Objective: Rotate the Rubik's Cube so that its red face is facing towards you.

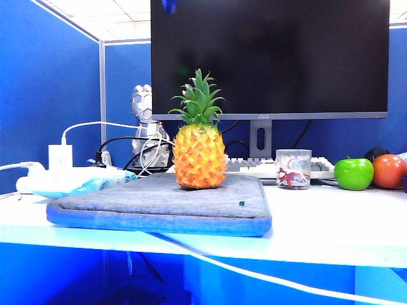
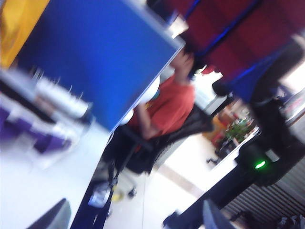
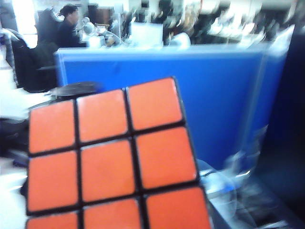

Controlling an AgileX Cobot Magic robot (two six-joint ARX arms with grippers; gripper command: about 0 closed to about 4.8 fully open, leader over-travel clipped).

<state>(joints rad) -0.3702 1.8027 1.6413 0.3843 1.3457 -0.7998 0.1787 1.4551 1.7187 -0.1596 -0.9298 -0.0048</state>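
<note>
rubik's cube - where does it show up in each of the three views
Exterior view: the Rubik's Cube is not in it, and only a small tip of a gripper shows at the top edge.
Left wrist view: not in it; only the left gripper's dark fingertips at the lower edge, spread apart with nothing between them.
Right wrist view: fills the lower left, an orange-red face turned to the camera; the right gripper is hidden.
Shared landmark: the blue partition.
</note>
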